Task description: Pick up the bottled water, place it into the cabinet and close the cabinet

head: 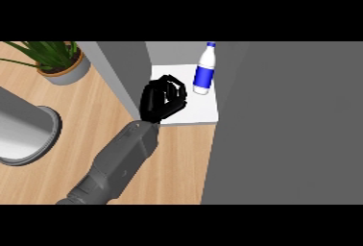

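The grey cylinder [25, 129] and plant [50, 55] run past the edges.

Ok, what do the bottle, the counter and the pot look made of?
Bottle: probably plastic, smooth, with a pale body and a blue label and cap. Counter: light wood, matte, with visible grain lines. Pot: plain grey, matte, perhaps ceramic or concrete; the look leaves it open.

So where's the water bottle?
In the head view, upper middle: the white blue-labelled water bottle sits on the white cabinet shelf, just right of the black robot hand.
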Controlling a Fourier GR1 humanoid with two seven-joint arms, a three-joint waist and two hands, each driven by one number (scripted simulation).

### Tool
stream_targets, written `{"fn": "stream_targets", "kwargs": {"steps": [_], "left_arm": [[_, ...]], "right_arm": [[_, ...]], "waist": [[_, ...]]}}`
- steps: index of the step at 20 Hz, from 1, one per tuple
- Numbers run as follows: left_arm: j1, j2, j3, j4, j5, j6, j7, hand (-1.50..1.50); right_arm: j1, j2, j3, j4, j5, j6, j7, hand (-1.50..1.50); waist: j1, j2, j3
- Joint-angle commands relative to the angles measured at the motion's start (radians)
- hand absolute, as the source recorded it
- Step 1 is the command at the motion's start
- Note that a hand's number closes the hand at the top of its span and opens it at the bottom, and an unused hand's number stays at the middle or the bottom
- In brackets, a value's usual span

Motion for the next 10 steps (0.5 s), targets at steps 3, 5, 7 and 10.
{"fn": "stream_targets", "kwargs": {"steps": [3, 5, 7, 10], "left_arm": [[0.155, 0.0, -0.086, -0.189, 0.031, -0.058, 0.037, 1.5], [0.259, 0.0, -0.139, -0.28, -0.005, -0.048, 0.024, 1.5], [0.285, 0.062, -0.138, -0.405, -0.028, -0.024, 0.115, 1.5], [0.415, 0.075, -0.187, -0.501, -0.073, -0.014, 0.081, -1.5]], "right_arm": [[0.111, 0.063, 0.044, -0.149, -0.022, 0.042, 0.049, 1.5], [0.098, 0.077, 0.077, -0.177, -0.012, 0.016, 0.057, 1.5], [0.096, 0.039, 0.044, -0.175, -0.049, 0.014, 0.071, 1.5], [0.111, 0.107, 0.107, -0.205, 0.008, 0.032, 0.052, 1.5]], "waist": [[0.026, -0.009, 0.001], [0.043, -0.013, 0.001], [0.054, -0.016, 0.001], [0.049, -0.012, 0.001]]}}
